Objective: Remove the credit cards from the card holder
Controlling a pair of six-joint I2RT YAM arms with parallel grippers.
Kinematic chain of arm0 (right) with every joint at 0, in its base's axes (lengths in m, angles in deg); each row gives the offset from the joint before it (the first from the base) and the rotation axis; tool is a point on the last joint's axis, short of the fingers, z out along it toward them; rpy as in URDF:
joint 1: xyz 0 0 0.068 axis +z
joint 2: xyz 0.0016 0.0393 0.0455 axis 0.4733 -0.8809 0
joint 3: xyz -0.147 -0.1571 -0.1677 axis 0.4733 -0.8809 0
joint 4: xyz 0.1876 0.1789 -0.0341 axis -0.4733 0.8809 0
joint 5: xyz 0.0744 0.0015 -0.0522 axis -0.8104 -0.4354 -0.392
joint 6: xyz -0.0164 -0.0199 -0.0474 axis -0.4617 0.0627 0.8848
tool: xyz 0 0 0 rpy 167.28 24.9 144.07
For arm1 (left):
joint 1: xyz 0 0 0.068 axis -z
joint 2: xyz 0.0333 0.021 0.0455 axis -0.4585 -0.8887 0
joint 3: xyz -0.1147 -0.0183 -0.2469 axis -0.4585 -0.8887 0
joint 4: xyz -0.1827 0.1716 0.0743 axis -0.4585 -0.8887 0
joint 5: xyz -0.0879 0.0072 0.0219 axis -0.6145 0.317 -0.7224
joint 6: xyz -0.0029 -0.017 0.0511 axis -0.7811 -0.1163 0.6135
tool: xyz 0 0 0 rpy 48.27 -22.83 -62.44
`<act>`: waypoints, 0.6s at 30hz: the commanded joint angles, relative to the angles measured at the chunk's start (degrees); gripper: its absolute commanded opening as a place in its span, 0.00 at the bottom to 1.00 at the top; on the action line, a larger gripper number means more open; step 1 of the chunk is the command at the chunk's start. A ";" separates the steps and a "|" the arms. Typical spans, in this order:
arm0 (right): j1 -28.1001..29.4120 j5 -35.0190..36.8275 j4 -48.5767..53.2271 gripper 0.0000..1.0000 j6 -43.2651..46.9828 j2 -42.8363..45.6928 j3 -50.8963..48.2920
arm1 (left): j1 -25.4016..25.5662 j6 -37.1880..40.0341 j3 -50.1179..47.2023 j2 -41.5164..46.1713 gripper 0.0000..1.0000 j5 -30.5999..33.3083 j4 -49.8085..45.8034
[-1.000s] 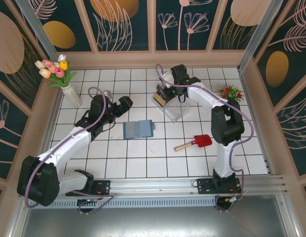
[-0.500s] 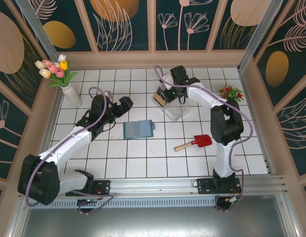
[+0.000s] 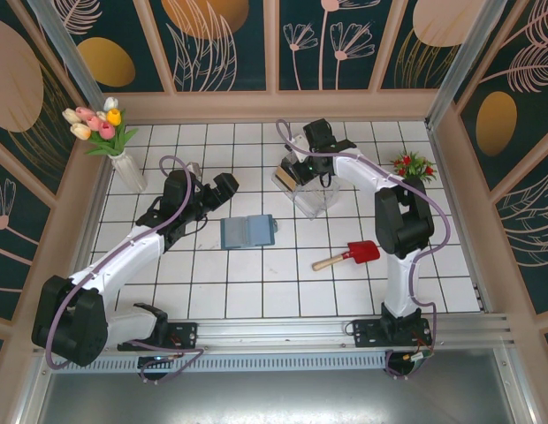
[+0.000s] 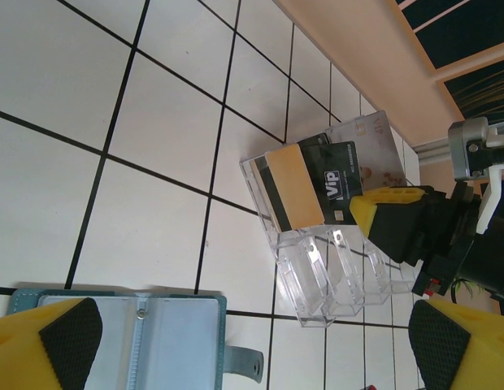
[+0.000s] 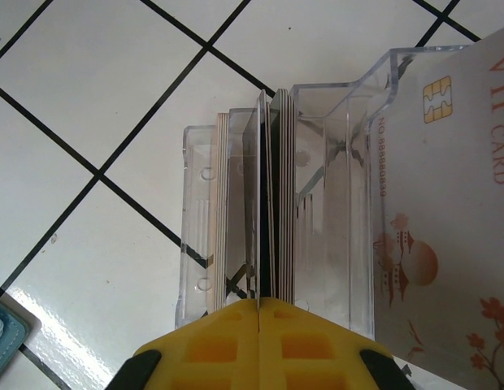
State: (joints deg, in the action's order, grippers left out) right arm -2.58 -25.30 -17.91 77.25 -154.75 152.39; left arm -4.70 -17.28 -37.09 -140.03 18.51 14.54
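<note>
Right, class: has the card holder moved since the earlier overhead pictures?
No. The card holder lies across the same tiles of the table, with no shift either way.

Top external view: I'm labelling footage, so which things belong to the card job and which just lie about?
Job: card holder; credit cards, standing in the clear box.
Lying about: toy shovel; vase of tulips; red-flowered plant.

Three credit cards: one tan card (image 4: 294, 188), one dark card (image 4: 339, 183), one pale card (image 5: 447, 203). One card holder (image 3: 247, 231), one clear plastic box (image 3: 313, 198) and one red toy shovel (image 3: 349, 255). One vase of tulips (image 3: 130, 170) at the worktop's far left corner, one small red-flowered plant (image 3: 413, 165) by its right edge.
</note>
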 commanded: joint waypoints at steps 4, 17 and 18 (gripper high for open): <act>0.65 1.50 1.23 0.05 -0.09 -1.54 1.65 | -0.34 1.12 -0.40 -0.41 0.99 -0.59 0.24; 1.67 3.84 1.61 0.12 -0.86 -3.41 3.88 | -0.30 1.12 -0.75 -0.23 0.98 -0.70 0.15; 1.66 4.02 1.64 0.13 -0.90 -3.40 3.94 | -0.34 1.14 -0.75 -0.24 0.98 -0.70 0.15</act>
State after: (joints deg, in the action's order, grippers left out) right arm -1.33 -23.37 -17.86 77.03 -157.04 154.42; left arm -4.70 -17.28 -37.28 -140.32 18.51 14.54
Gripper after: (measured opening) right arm 0.127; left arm 0.985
